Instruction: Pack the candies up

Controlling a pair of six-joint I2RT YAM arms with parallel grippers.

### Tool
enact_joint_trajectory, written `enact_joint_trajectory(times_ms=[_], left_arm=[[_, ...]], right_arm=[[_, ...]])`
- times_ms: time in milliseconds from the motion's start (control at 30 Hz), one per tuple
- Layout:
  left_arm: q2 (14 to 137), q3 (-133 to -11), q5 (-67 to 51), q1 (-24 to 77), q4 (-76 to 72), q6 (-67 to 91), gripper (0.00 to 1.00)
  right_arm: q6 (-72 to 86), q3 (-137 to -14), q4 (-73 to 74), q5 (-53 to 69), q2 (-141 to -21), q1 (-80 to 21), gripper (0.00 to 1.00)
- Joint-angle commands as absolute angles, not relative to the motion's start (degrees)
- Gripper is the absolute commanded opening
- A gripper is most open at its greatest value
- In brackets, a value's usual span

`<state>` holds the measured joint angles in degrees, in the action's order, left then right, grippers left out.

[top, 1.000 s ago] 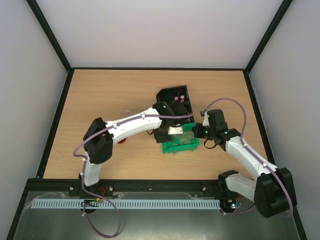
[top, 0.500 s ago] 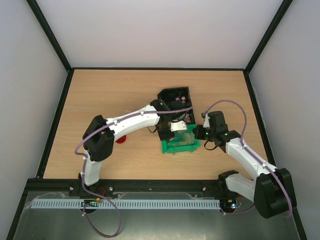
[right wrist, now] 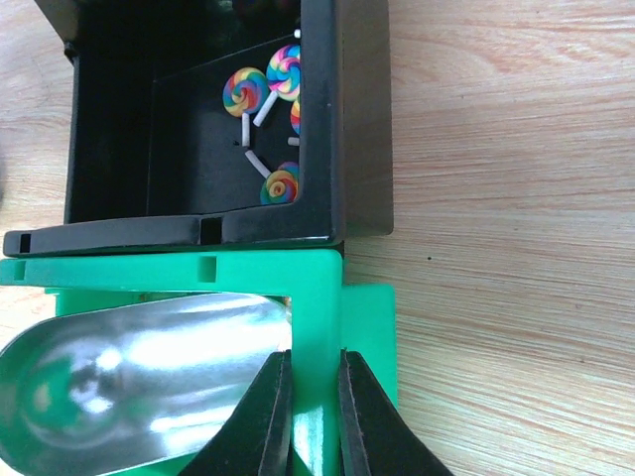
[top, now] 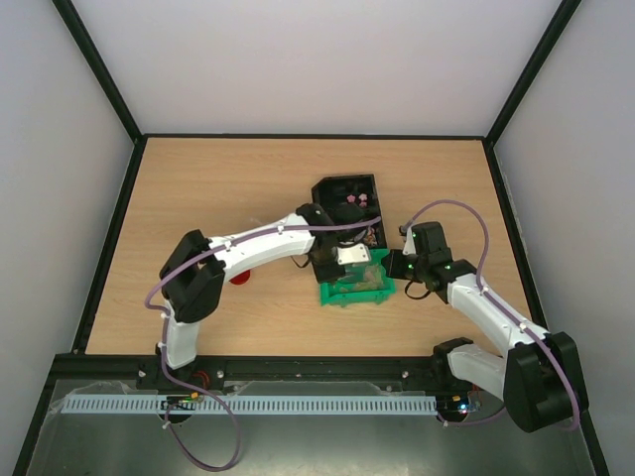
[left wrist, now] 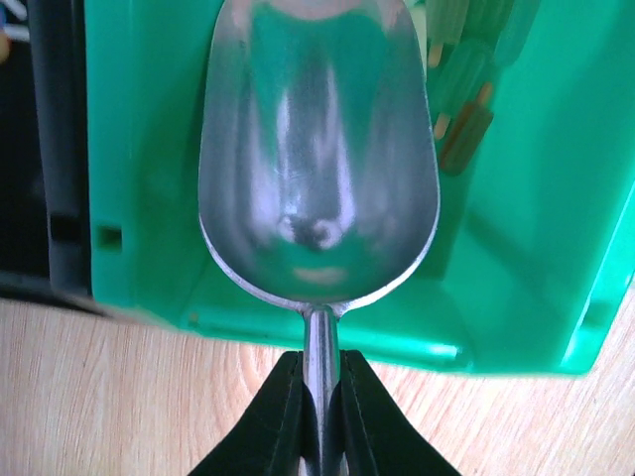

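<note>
Left wrist view: left gripper (left wrist: 319, 369) is clamped tight on the thin stem of the scoop (left wrist: 317, 159), jaws pressed flat to the metal just below the bowl. The bowl hangs over the green bin (left wrist: 536, 248) with its hollow side to the camera and its tip cut off by the top edge. Its surface is blurred and mirrors green and white. A dark smudge near the neck cannot be made out. Pale greenish-tan candies (left wrist: 464, 109) on sticks lie in the bin at upper right, soft-focus and partly cropped. The black bin (left wrist: 50, 149) shows as a strip at the left edge, against the green one.

Right wrist view: right gripper (right wrist: 314, 369) is pinched almost closed on the green bin's side wall, a finger on each face. The scoop bowl lies just inside that wall, its lower part out of frame. The black bin butts against the green bin's far rim. Mixed-colour swirl candies (right wrist: 246, 91) with white sticks lie in its right-hand compartment near the wall. One is half hidden by the rim.

Top external view: both bins sit mid-tabletop (top: 218, 188), the black one beyond the green one. Tiny pink candies (top: 354, 198) show in the black bin. The left arm crosses both bins and covers part of each. A red lid (top: 238, 278) peeks from under that arm, mostly covered.
</note>
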<state>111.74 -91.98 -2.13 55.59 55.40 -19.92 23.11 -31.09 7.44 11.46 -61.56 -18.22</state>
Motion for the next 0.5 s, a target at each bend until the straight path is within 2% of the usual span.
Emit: enact_joint_trajectory(times_ms=[0,200,467], left_arm=[[120.32,-93.29,-0.77,56.6,58.8,-19.45,0.02],[121.15,-93.19,-6.53,57.96,51.14,-21.25,0.02],[110.7,-74.83,-18.01,53.53,30.56,-21.29,0.02]], right_arm=[[23.06,-31.63,0.05,18.56,-60.44,-18.9,0.01],[23.51,-30.9,-1.62,20.98,-60.77,-18.9,0.01],[23.55,-30.33,-1.89,19.25,-60.64,-18.9,0.01]])
